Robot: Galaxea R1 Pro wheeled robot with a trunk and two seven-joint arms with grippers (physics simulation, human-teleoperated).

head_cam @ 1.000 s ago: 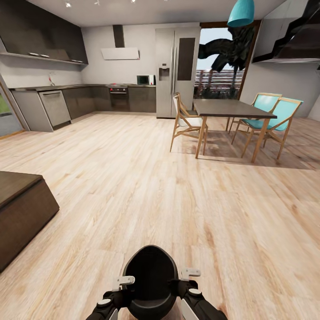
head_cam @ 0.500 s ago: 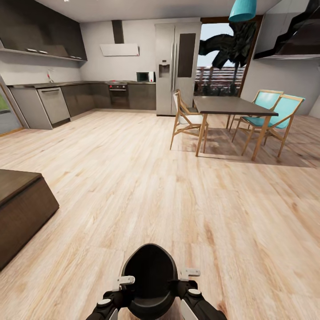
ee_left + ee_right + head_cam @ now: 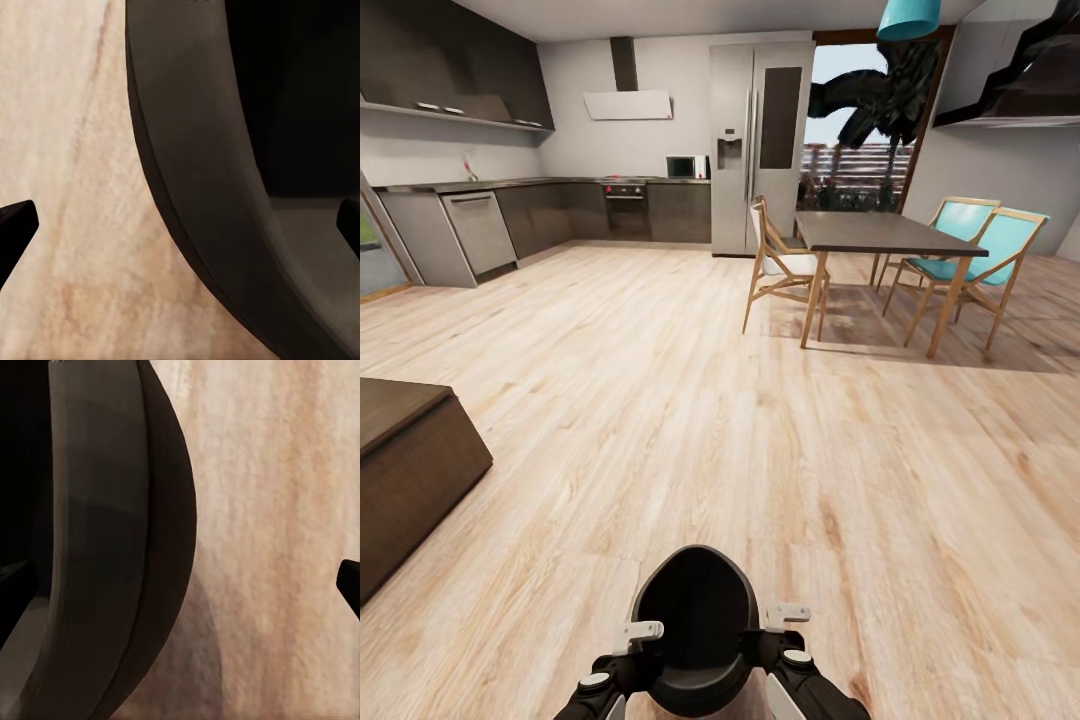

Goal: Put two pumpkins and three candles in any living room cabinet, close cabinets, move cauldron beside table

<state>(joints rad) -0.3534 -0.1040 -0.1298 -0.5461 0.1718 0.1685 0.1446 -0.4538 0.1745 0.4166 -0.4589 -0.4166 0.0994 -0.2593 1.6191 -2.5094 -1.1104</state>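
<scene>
A black round cauldron (image 3: 695, 630) sits just in front of my trunk, low over the wooden floor, between my two arms. My left gripper (image 3: 180, 221) straddles its dark curved wall (image 3: 202, 187), one fingertip outside over the floor and one inside, both far apart with a gap to the wall. My right gripper (image 3: 180, 581) straddles the opposite wall (image 3: 112, 547) the same way, fingers wide apart. One end of the dark brown cabinet (image 3: 405, 470) stands at the left, its visible fronts shut.
Open wooden floor (image 3: 690, 400) stretches ahead. A dining table (image 3: 880, 235) with wooden and turquoise chairs (image 3: 970, 255) stands at the right. Kitchen counters (image 3: 510, 215) and a steel fridge (image 3: 755, 140) line the far wall.
The whole head view has shifted slightly, so the camera has tilted a little downward. The cauldron and both grippers keep the same place in front of me.
</scene>
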